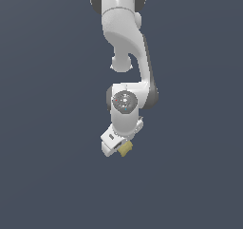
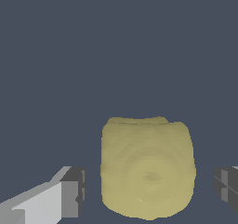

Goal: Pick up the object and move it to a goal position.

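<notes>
Between the two dark fingertips (image 2: 74, 190) of the end effector (image 2: 148, 190) the pale yellow block (image 2: 148, 169) is seen in the wrist view, rounded at its corners and matte, with faint rings on the face turned to the camera. A gap of dark surface (image 2: 116, 51) is visible on each side of the block, so the fingers are spread wider than it and no contact with either pad can be made out. One fingertip is carried on a white, light-grey finger body beside the block; only the dark edge of the other is caught at the frame's border. In the exterior view the block (image 1: 126, 148) is seen as a small yellow shape just beside the white end effector (image 1: 115, 146), at its lower tip; whether it rests on the surface or is lifted cannot be told. Beyond the block, the white arm (image 1: 124, 42) is seen rising from the end effector through a round wrist joint.
</notes>
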Robot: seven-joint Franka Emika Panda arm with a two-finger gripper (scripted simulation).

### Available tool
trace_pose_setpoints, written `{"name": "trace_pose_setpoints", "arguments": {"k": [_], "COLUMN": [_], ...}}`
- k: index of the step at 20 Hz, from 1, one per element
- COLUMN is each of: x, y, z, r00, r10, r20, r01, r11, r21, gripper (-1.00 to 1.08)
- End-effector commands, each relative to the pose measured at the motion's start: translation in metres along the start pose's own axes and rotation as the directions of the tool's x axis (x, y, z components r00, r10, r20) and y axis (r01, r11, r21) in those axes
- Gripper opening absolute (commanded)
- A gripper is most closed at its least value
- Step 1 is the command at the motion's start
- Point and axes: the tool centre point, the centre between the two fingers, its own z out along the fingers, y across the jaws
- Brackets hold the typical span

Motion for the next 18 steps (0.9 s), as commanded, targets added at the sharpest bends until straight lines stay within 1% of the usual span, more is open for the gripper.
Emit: {"name": "trace_pose_setpoints", "arguments": {"k": [1,5,9,10,18], "x": [-0.001,0.000,0.001,0.001,0.001], "y": [-0.001,-0.001,0.000,0.000,0.000], "z": [0.015,0.027,0.028,0.028,0.028], "r00": [1.000,1.000,1.000,1.000,1.000], "r10": [-0.001,-0.003,-0.003,-0.003,-0.003], "r20": [0.001,0.001,0.001,0.001,0.001], "r01": [0.001,0.003,0.003,0.003,0.003], "r11": [1.000,1.000,1.000,1.000,1.000], "r21": [0.001,0.001,0.001,0.001,0.001], "gripper": [1.00,1.00,1.00,-1.00,-1.00]}}
